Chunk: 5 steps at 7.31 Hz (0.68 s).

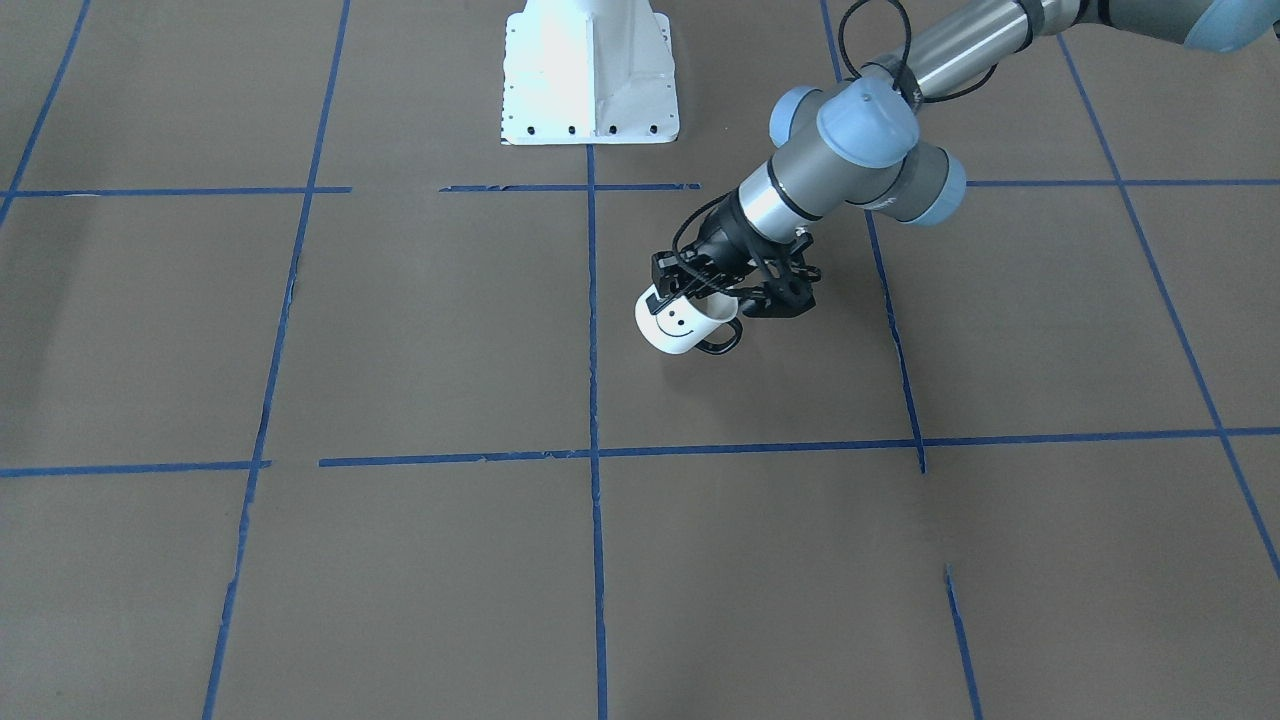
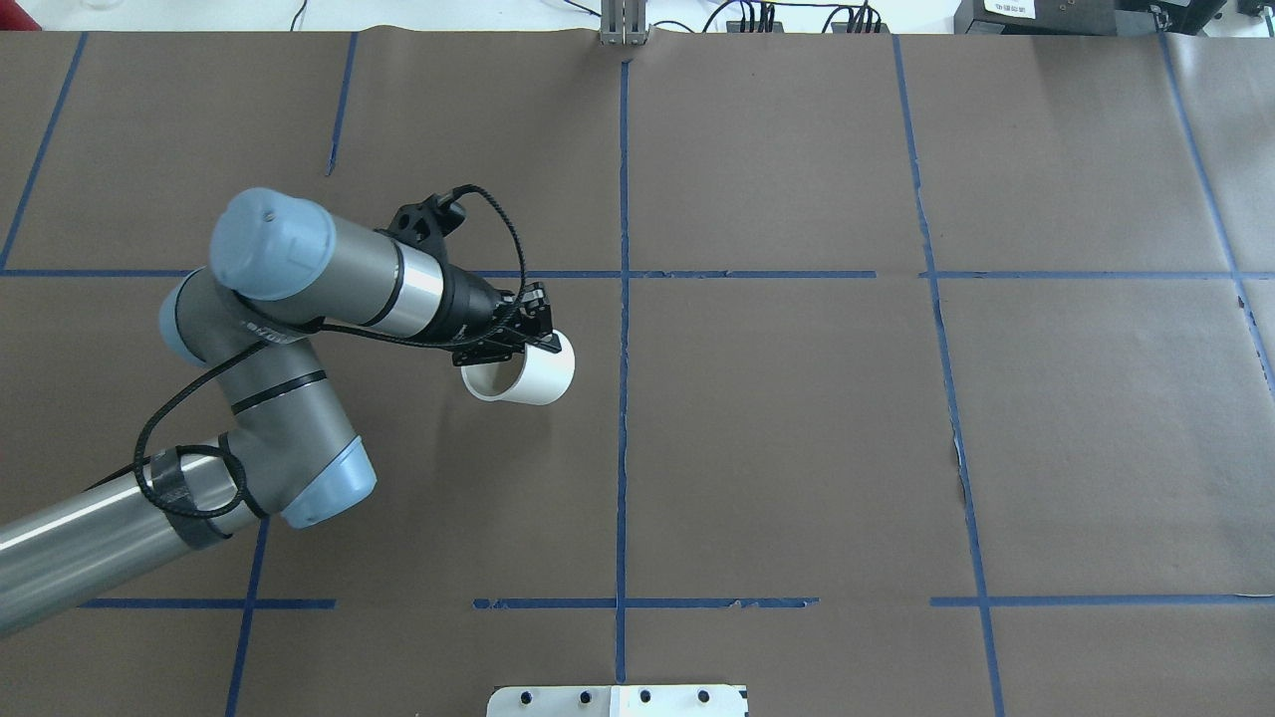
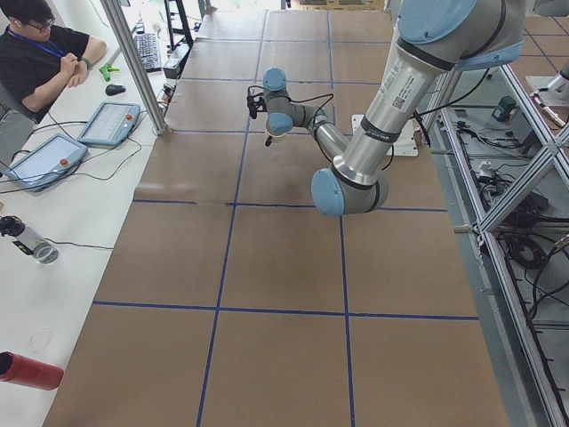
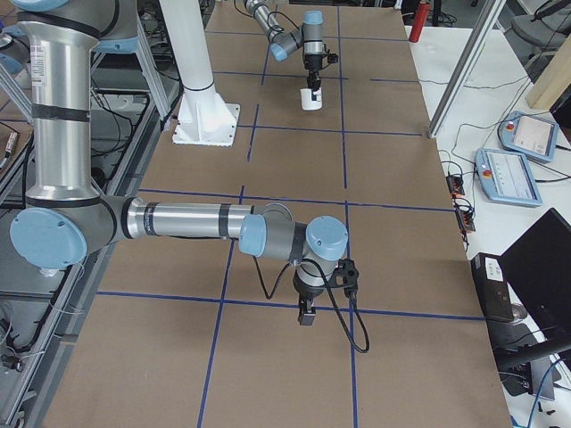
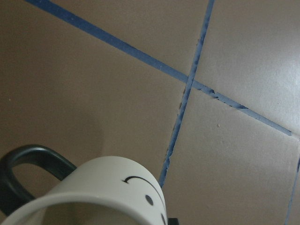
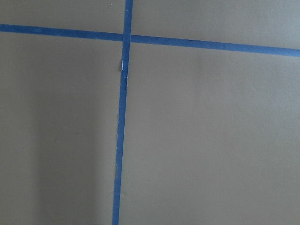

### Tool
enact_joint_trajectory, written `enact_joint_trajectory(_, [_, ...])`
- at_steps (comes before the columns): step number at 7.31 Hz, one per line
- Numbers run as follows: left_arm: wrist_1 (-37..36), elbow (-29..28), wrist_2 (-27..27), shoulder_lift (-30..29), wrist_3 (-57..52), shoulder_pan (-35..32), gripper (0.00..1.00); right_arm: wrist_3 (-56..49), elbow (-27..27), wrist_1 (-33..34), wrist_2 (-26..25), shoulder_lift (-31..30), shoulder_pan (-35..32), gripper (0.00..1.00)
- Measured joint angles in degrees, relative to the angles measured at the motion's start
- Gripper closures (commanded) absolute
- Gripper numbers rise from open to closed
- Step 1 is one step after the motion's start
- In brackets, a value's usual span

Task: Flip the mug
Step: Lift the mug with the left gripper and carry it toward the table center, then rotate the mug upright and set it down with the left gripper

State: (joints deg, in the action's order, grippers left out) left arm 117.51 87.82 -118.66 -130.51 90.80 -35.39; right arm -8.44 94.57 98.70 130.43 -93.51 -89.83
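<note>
We grip the mug (image 1: 672, 325) with our left arm (image 2: 329, 269), its jaws pinched narrow on the rim wall, out in front of the white base plate (image 1: 590, 70) and a little to that plate's left. The mug is tilted, its mouth tipped sideways to the left. Its handle (image 1: 722, 343) is on the side away from the blue tape line (image 1: 592, 330) running out from the plate, and that line lies near the mug's base edge. The mug is clear of the desk. Brown desk shows all round it. Our right arm (image 4: 187, 220) hangs well to the plate's right, and we cannot tell how its jaws stand.
</note>
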Motion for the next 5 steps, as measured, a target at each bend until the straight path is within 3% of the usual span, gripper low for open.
enact_joint_trajectory(2, [-13.1,-4.4,0.2,-7.9,-4.1,1.5,1.00,0.0,0.0,0.0,0.0,0.0,0.0,0.00])
enact_joint_trajectory(5, [-17.5,-9.6,0.1,-11.9,-4.8,4.5,1.00,0.0,0.0,0.0,0.0,0.0,0.0,0.00])
